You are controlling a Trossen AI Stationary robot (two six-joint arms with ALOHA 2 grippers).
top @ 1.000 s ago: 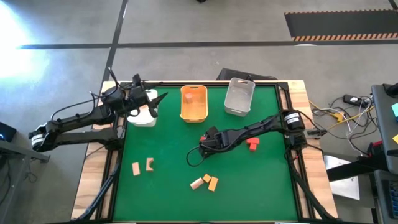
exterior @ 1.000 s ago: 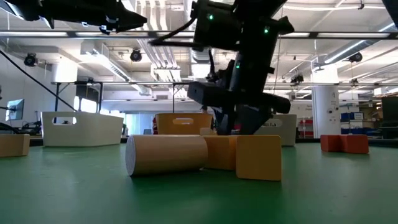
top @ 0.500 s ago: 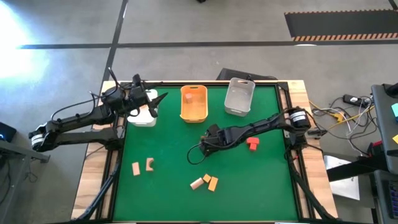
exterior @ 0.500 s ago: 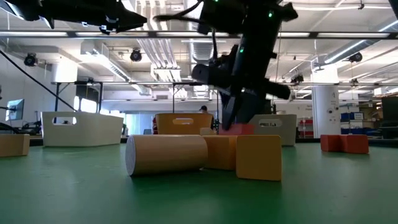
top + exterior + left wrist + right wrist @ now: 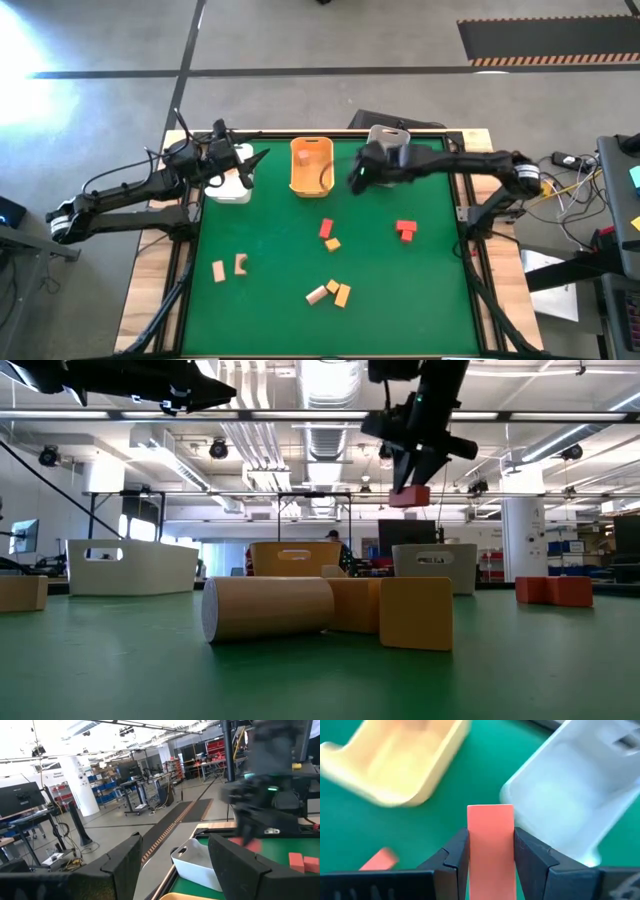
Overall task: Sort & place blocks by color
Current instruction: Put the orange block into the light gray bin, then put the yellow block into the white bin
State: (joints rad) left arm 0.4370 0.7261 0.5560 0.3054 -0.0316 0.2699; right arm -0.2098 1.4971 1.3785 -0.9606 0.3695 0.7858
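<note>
Gripping a red block (image 5: pixel 490 845) between closed fingers, the right pincer (image 5: pixel 357 180) hangs above the table (image 5: pixel 420 300), the block's long axis running straight ahead between the fingers. Just ahead of the pincer lie two bins: the grey bin (image 5: pixel 385 155) to one side, the orange bin (image 5: pixel 311 166) to the other. The grey bin looks nearer. Away at the white bin (image 5: pixel 232 175), the left pincer (image 5: pixel 240 165) waits spread wide, empty.

3 bins (image 5: pixel 311 166) – white, orange, grey. Blocks (image 5: pixel 326 228): 4 red, 3 yellow-orange, 3 tan, 1 inside orange bin.
</note>
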